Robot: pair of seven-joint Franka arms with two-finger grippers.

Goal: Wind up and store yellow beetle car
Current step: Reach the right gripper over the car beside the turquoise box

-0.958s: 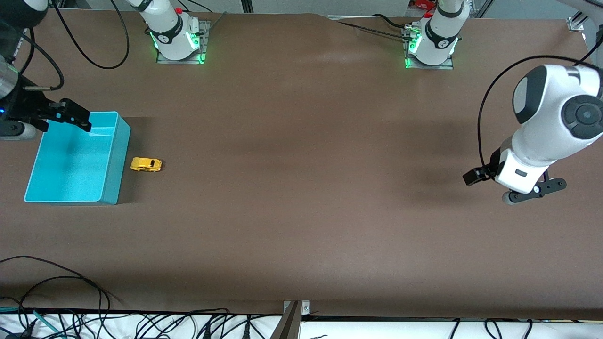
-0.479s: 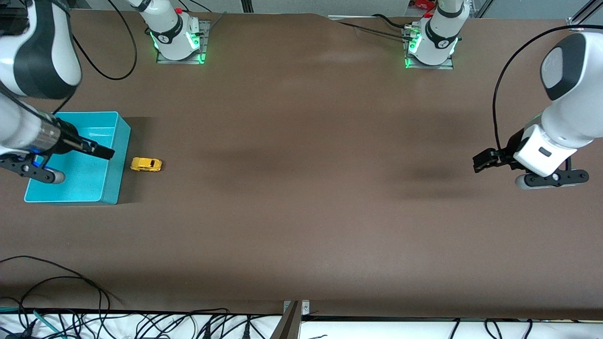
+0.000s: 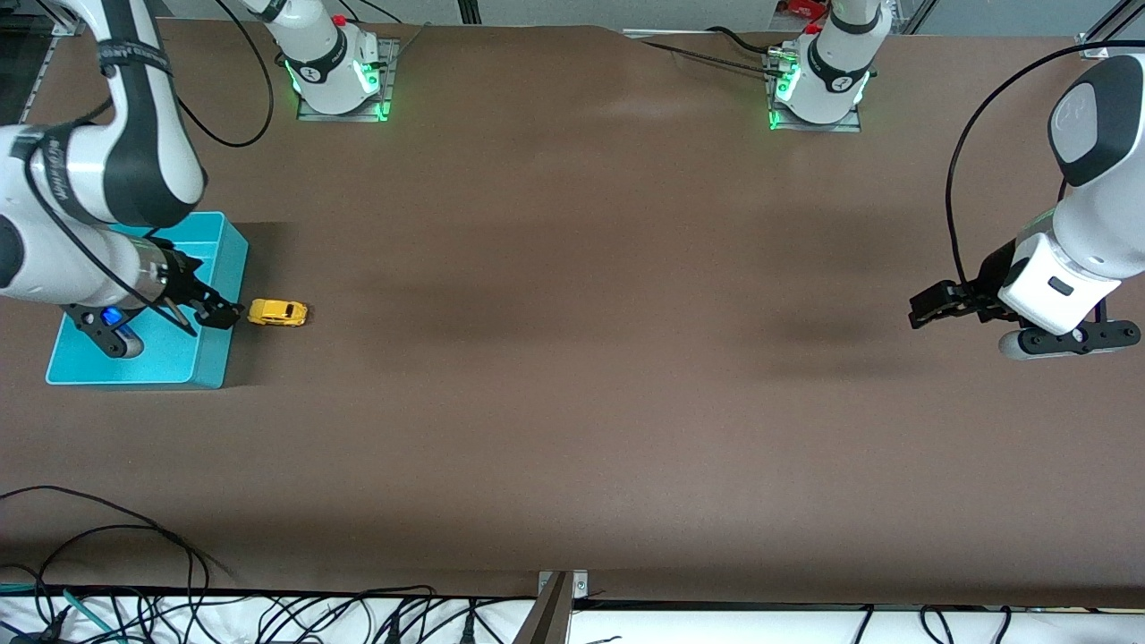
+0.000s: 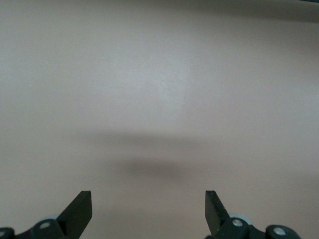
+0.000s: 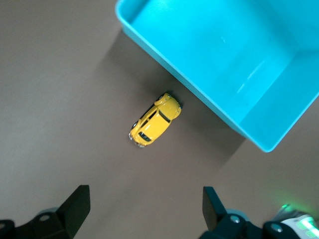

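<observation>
i see the turquoise bin (image 3: 148, 362) at the right arm's end, my right gripper (image 3: 213, 310) spread wide over its rim, the yellow beetle car (image 3: 277, 312) on the table (image 3: 572, 358) just beside it, and my left gripper (image 3: 935, 304) wide, waiting over bare table.

A robotics lab: bolted arm bases (image 3: 340, 67), brown table (image 3: 572, 402), loose cables (image 3: 116, 572).

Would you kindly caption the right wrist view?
Open right end effector above yellow beetle car beside the empty turquoise bin.
</observation>
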